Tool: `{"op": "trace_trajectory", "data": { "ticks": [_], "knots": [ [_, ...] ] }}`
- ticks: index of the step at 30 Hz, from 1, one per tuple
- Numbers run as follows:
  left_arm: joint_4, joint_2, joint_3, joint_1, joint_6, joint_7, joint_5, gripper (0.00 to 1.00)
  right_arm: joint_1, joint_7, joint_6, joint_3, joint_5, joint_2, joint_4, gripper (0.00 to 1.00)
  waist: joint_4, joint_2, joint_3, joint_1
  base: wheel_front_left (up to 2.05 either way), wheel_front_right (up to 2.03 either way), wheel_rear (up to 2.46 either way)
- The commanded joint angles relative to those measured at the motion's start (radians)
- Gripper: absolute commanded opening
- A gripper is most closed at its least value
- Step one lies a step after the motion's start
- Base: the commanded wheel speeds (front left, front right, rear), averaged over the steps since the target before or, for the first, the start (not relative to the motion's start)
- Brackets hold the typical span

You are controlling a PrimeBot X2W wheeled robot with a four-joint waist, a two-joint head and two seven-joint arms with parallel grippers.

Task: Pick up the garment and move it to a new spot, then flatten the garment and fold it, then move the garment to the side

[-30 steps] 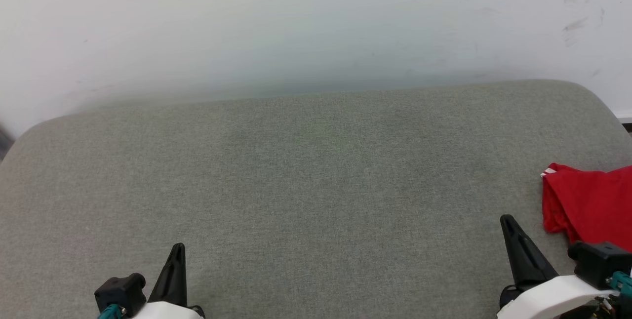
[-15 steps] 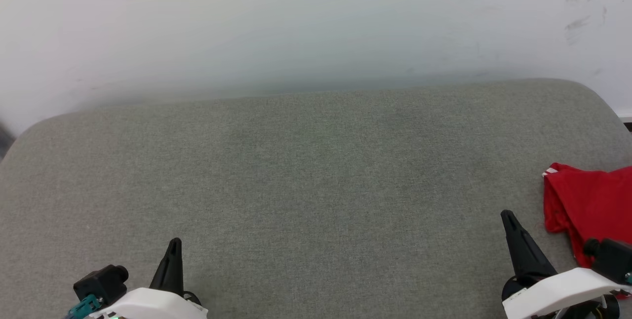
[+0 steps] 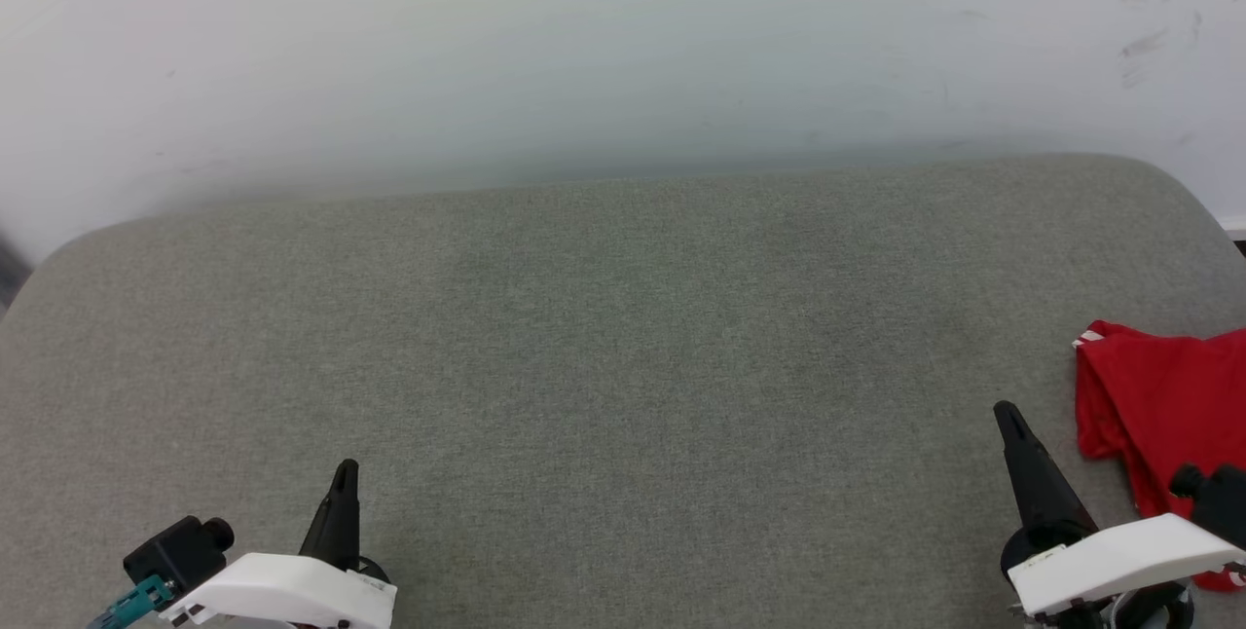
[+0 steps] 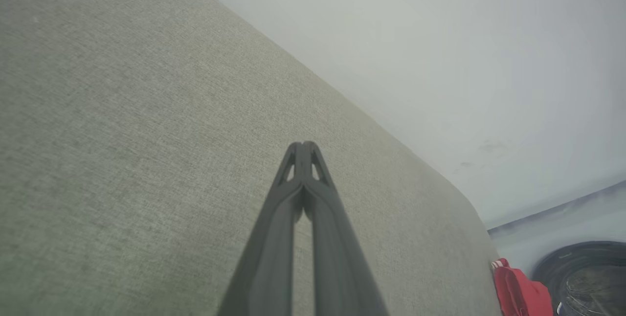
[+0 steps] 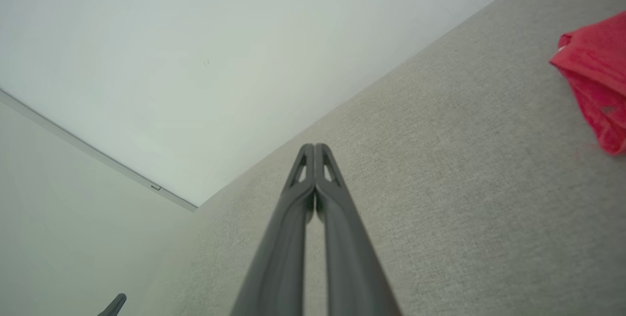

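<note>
In the head view, one garment (image 3: 1163, 395) is seen, bright red and crumpled, with a small white patch at its upper left corner. It lies at the right edge of the padded grey surface (image 3: 623, 337), near the right claw (image 3: 1006, 415). Two claws are counted; the left claw (image 3: 346, 470) is well apart from the garment. In the left wrist view, the left claw's fingers are pressed together on nothing, and the garment is seen at the lower right. In the right wrist view, the right claw is likewise closed and empty, with the garment at the right edge.
</note>
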Motion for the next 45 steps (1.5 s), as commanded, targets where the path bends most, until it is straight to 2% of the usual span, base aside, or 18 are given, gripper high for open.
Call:
{"op": "trace_trajectory", "data": {
  "ticks": [1,14,45],
  "knots": [
    [-0.007,-0.001,0.012,-0.031,-0.010,0.008,-0.034,0.00,-0.030,0.002,0.000,-0.003,0.042,-0.009,-0.002,0.00,0.000,0.0000,0.001,-0.0001,0.00,0.00,0.00],
    [0.005,-0.021,0.046,-0.052,-0.037,0.051,-0.180,0.00,-0.055,0.007,0.000,-0.012,0.210,-0.010,0.038,0.00,0.004,0.0000,0.004,-0.0001,0.00,0.00,0.00],
    [0.030,-0.060,0.108,-0.091,-0.089,0.132,-0.453,0.00,-0.099,0.020,0.000,-0.034,0.522,-0.007,0.114,0.00,0.011,0.0000,0.013,-0.0001,0.00,0.00,0.00]
  ]
}}
